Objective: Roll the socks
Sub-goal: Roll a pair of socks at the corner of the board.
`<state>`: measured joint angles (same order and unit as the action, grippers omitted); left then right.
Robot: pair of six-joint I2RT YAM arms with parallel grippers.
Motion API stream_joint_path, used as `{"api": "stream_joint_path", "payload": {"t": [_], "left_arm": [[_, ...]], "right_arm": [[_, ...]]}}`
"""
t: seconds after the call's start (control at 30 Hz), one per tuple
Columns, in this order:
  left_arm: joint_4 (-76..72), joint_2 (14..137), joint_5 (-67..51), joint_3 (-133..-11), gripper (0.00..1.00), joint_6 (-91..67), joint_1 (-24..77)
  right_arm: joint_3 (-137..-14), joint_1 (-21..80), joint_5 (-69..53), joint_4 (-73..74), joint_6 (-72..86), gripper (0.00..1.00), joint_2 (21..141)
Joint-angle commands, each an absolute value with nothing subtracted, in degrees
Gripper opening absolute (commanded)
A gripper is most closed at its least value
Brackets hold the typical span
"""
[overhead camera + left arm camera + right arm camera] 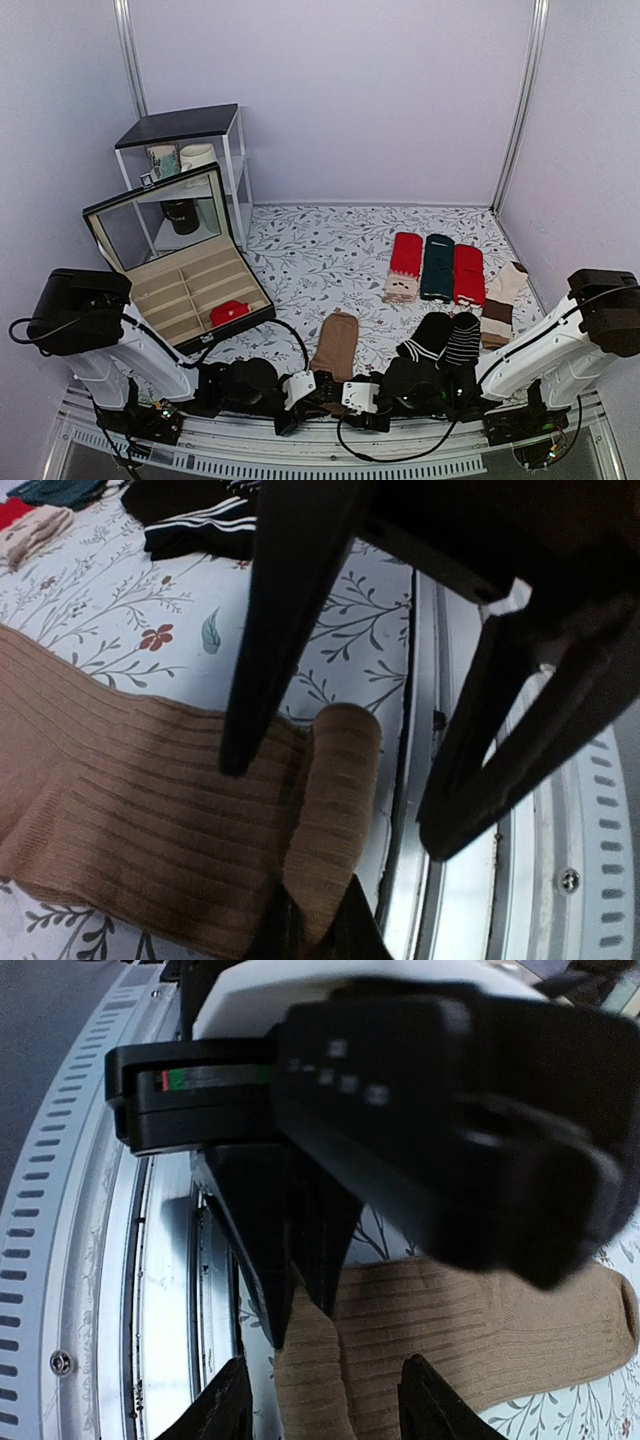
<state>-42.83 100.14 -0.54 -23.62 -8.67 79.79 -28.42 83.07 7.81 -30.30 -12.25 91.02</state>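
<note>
The socks [335, 345] lie flat in the middle of the worktop [320, 250], at its near edge, running away from the metal rail [520, 900]. Their near end is turned over into a short roll just beside that rail, while the rest is a ribbed brown strip. The left end effector [315, 925] is closed, its fingertips pinching the roll at one end. The right end effector [325, 1390] is open. Its fingers stand well apart, one over the strip just behind the roll and the other over the rail, and it grips nothing. Whether the finger over the strip touches the knit I cannot tell. Black striped socks [440, 340] lie just right of the brown pair. Farther back, a red [405, 262], a dark green [438, 265] and another red sock [468, 272] lie side by side, with a beige-and-brown one [503, 300] to their right. To the left is an open box [190, 290] with a small red bundle [230, 312] in one compartment, and behind it a shelf [190, 125].
</note>
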Motion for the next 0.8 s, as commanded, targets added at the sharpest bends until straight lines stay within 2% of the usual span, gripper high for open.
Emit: {"api": "stream_joint_path", "payload": {"t": [0.0,0.33,0.77], "left_arm": [[-32.38,103.62,-4.29,-22.25,0.0,-10.2,78.73],[-32.78,103.81,-4.7,-22.17,0.0,-10.33,78.33],[-33.4,104.88,-5.29,-22.32,0.0,-10.37,77.98]], "right_arm": [[-31.19,84.63,11.55,-24.71,-14.66,0.51,95.62],[-27.79,84.81,13.58,-23.91,-10.04,0.46,92.56],[-29.78,84.74,12.43,-22.43,-9.18,0.26,92.47]]}}
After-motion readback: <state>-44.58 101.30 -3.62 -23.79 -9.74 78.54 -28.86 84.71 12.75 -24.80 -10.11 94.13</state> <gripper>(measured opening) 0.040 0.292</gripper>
